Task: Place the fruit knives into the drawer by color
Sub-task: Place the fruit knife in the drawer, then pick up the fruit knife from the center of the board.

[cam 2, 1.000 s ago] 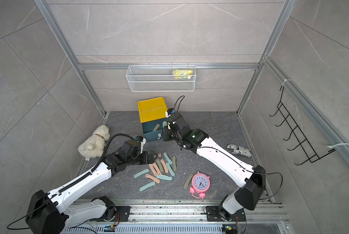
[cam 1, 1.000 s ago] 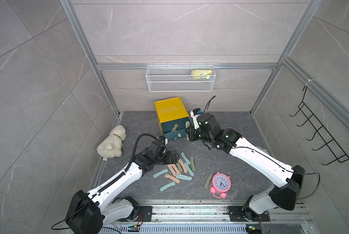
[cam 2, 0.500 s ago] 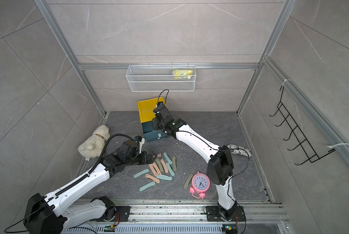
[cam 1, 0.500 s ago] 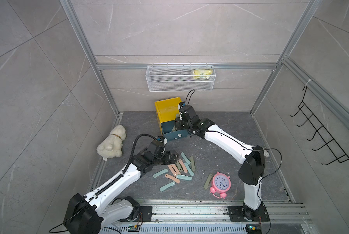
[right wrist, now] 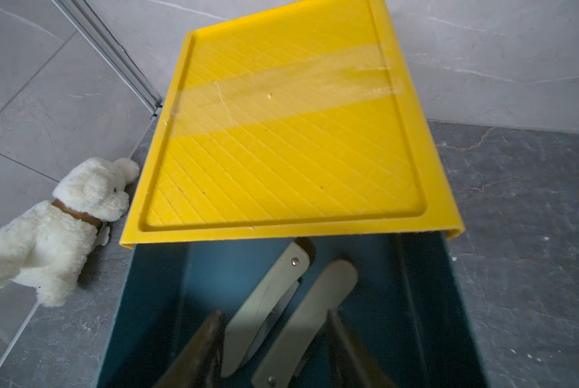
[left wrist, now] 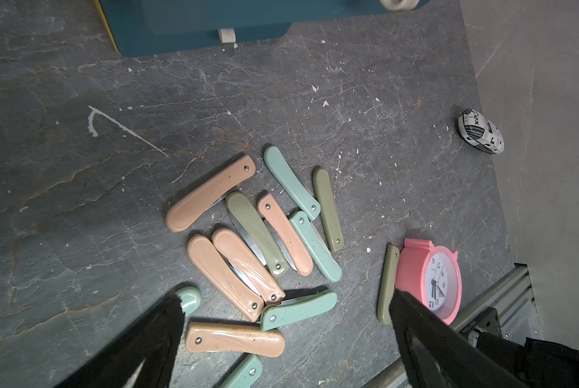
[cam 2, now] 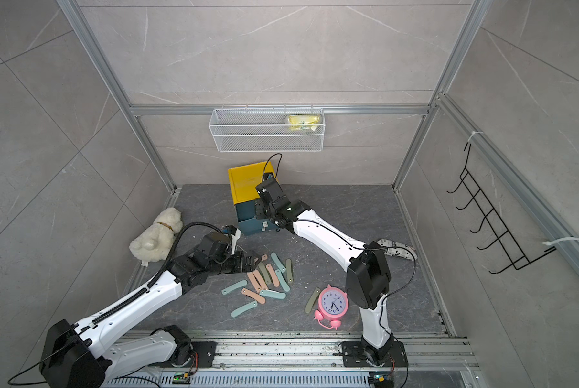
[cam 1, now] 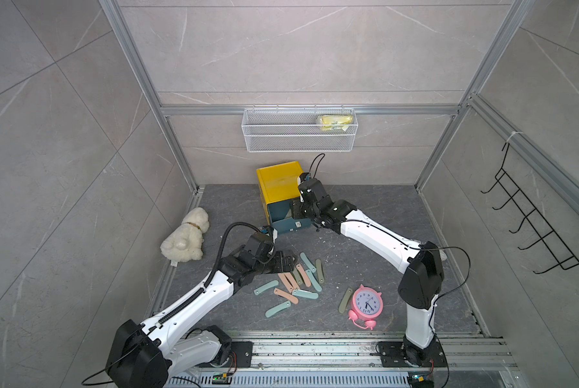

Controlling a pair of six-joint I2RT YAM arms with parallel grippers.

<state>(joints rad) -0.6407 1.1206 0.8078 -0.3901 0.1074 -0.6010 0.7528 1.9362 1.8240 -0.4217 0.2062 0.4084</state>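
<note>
Left jaws gaped over knives [left wrist: 257, 235] beside the drawer [right wrist: 432, 302], right jaws stood parted inside it; light, slick handles likely wanted mid-length pinches.

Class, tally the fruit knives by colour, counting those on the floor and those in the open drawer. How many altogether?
salmon-pink knives: 5
mint-teal knives: 5
olive-green knives: 5, of which 2 lie in the drawer
total: 15

The cabinet [right wrist: 281, 134] is yellow with a diamond-hatched top, and its drawer [right wrist: 153, 302] is dark teal. The two folding knives [right wrist: 264, 302] inside are olive-green. The loose knives [left wrist: 254, 231] are salmon-pink, mint-teal and olive. In a top view, a pink, white-faced alarm clock [cam 1: 367, 302] sits at their four o'clock and a cream plush dog [cam 1: 184, 240] with a brown collar at ten.
</note>
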